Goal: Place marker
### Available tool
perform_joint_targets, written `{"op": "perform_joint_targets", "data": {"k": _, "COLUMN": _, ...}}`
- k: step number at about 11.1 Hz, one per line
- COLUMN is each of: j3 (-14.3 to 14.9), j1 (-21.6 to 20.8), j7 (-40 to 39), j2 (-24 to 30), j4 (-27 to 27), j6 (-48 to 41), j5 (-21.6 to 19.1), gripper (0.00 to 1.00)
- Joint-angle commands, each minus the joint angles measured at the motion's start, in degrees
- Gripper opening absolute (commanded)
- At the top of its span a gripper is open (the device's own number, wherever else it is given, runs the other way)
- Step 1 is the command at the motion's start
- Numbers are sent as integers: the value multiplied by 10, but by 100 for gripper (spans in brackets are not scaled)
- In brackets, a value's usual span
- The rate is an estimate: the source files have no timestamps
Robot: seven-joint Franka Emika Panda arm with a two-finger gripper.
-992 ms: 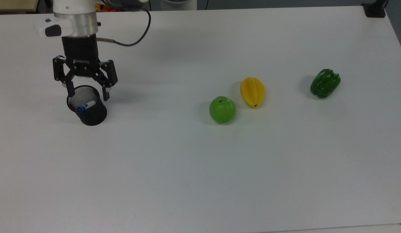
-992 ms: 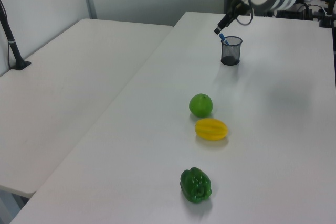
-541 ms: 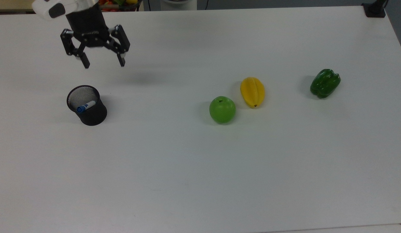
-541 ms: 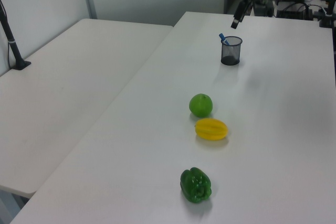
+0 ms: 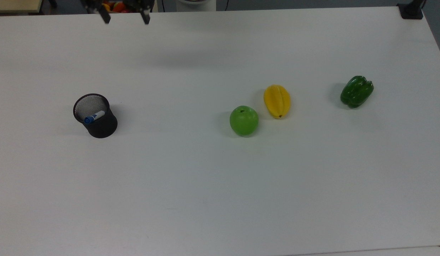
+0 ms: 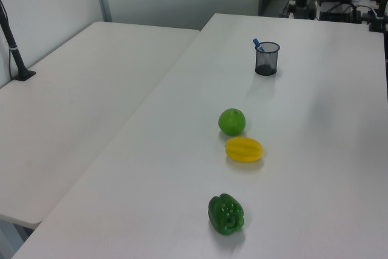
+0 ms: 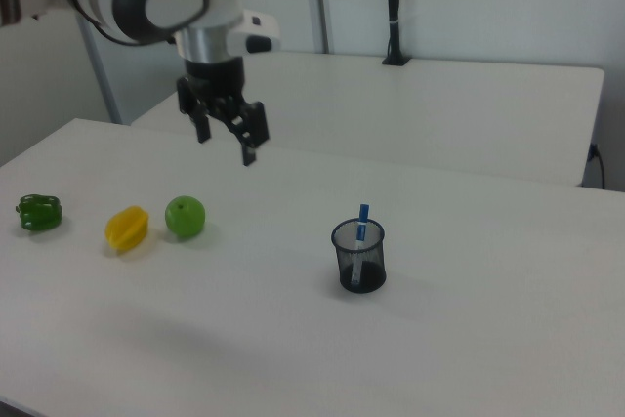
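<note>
Marker [image 5: 94, 117] upright in mesh cup [image 5: 99, 126]; claw [image 7: 226, 145] released, high above table [image 5: 205, 195], well apart.

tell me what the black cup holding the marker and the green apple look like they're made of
The black round mesh cup looks like fine wire mesh, probably metal with a matte black coat: its inner wall shows a see-through grid, and the white blue-capped marker shows through its side. The round green apple looks like moulded plastic: an even, bright colour with a soft sheen, though real fruit can't be ruled out.
</note>
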State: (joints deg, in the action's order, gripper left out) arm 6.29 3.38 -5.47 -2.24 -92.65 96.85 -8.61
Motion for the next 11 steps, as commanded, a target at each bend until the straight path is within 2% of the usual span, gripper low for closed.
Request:
{"op": "perform_joint_targets", "data": {"k": 1, "j3": -38, "j1": -18, "j7": 135, "j2": 10, "j4": 41, "j6": -81, "j5": 39, "gripper": 100}}
{"op": "perform_joint_targets", "data": {"k": 2, "j3": -64, "j1": -18, "j7": 176, "j2": 20, "j4": 41, "j6": -83, "j5": 64, "gripper": 100}}
{"op": "perform_joint_targets", "data": {"k": 4, "j3": -78, "j1": -20, "j7": 173, "j2": 30, "j4": 36, "j6": -76, "j5": 70, "gripper": 100}}
{"op": "perform_joint_targets", "data": {"k": 7, "j3": -66, "j1": -48, "j7": 51, "j2": 29, "j4": 12, "j6": -5, "j5": 77, "gripper": 100}}
{"op": "perform_joint_targets", "data": {"k": 9, "j3": -64, "j1": -57, "j7": 46, "j2": 28, "j4": -5, "j6": 30, "j5": 97, "gripper": 100}}
{"op": "perform_joint_targets", "data": {"k": 11, "j3": -64, "j1": -58, "j7": 52, "j2": 29, "j4": -7, "j6": 26, "j5": 98, "gripper": 100}}
